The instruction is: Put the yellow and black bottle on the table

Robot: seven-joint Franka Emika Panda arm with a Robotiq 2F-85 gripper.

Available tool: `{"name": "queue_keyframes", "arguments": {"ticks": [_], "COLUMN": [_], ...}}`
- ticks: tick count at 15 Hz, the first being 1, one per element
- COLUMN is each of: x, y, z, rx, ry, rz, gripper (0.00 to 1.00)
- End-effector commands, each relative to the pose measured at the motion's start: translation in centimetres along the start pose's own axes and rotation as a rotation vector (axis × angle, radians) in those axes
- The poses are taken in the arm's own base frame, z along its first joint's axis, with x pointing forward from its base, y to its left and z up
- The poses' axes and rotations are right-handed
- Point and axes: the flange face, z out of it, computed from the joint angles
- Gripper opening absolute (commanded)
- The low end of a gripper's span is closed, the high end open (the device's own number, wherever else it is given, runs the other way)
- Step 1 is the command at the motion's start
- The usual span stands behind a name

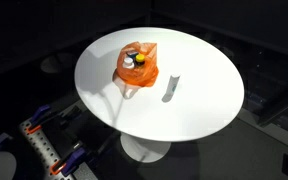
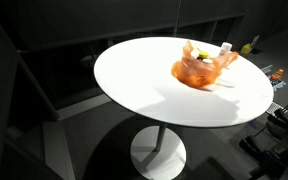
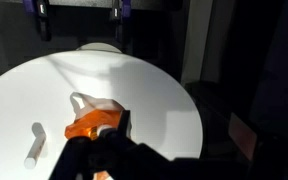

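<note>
An orange translucent bag (image 1: 139, 72) lies on the round white table (image 1: 199, 100); it shows in both exterior views (image 2: 199, 70) and in the wrist view (image 3: 87, 126). The yellow and black bottle (image 1: 139, 58) sticks out of the bag's top, next to a grey-capped item (image 1: 130, 62); its yellow top also shows in an exterior view (image 2: 198, 52). In the wrist view the bottle is partly hidden. My gripper (image 3: 102, 160) shows only as a dark shape at the wrist view's bottom edge, close to the bag. Its jaws are too dark to read. It is out of both exterior views.
A small white tube (image 1: 170, 90) rests on the table beside the bag, and also shows in the wrist view (image 3: 34, 144). Clamps with orange and blue handles (image 1: 46, 140) sit off the table's edge. The surroundings are dark. The table's single pedestal (image 2: 159, 150) stands below.
</note>
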Motion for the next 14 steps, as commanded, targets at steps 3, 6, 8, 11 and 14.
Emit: {"name": "queue_keyframes", "arguments": {"ticks": [3,6,8,11,14], "x": [0.0,0.0,0.0,0.7,2.2], "y": [0.0,0.0,0.0,0.2,0.8], "z": [-0.1,-0.1,-0.1,-0.7,-1.3], "rx": [0.0,0.0,0.0,-0.016,-0.048], "ry": [0.001,0.001,0.001,0.013,0.018], "rz": [0.0,0.0,0.0,0.017,0.056], "gripper": [1.0,1.0,1.0,1.0,1.0]}}
